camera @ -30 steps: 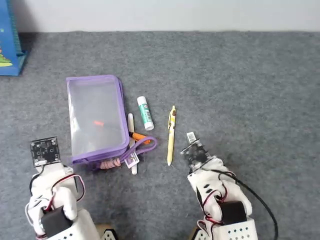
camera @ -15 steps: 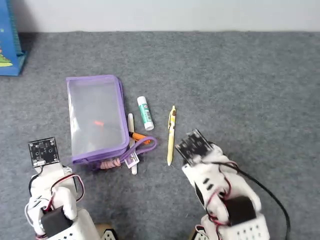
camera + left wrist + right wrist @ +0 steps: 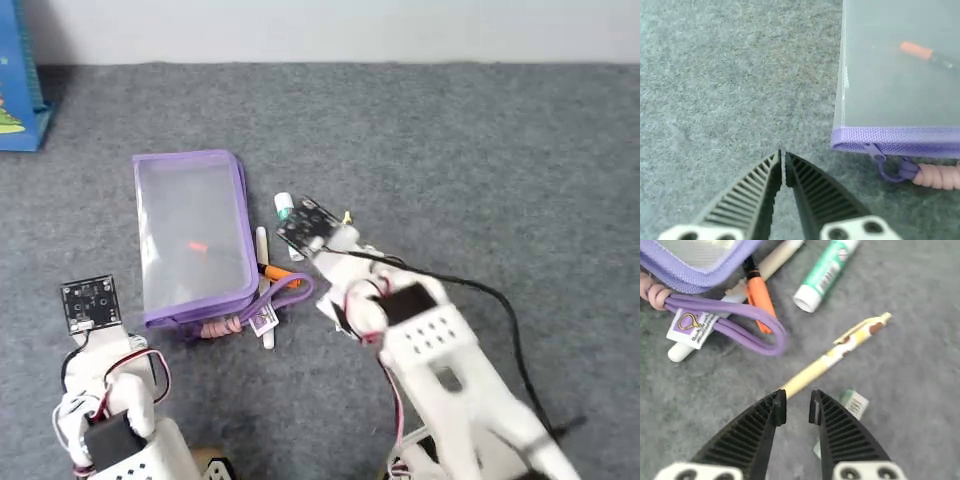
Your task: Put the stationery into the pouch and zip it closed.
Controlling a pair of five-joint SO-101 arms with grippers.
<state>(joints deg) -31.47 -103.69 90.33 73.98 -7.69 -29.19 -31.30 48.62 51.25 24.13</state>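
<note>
Purple cloth runs round the edge of the pouch (image 3: 190,235), and its flat front is clear, see-through plastic. It lies on the fuzzy grey table cover (image 3: 480,150), with a small orange thing (image 3: 916,49) inside. Just beside its right side lie a round green and white glue stick (image 3: 826,272), a thin white stick (image 3: 263,245), an orange marker (image 3: 757,302) and a long, thin yellow pen (image 3: 835,352). A soft purple strap (image 3: 740,325) loops over the marker.

A second ago the right arm (image 3: 400,320) was folded up near the table's front edge. Now it is stretched out over the pen and hides most of it from above. The left arm (image 3: 100,400) has not moved.

The right gripper (image 3: 796,407) points down at the pen's end, its ridged black fingers a little apart and holding nothing. The left gripper (image 3: 784,167) hangs near the pouch's corner, its tips pressed together on nothing.
</note>
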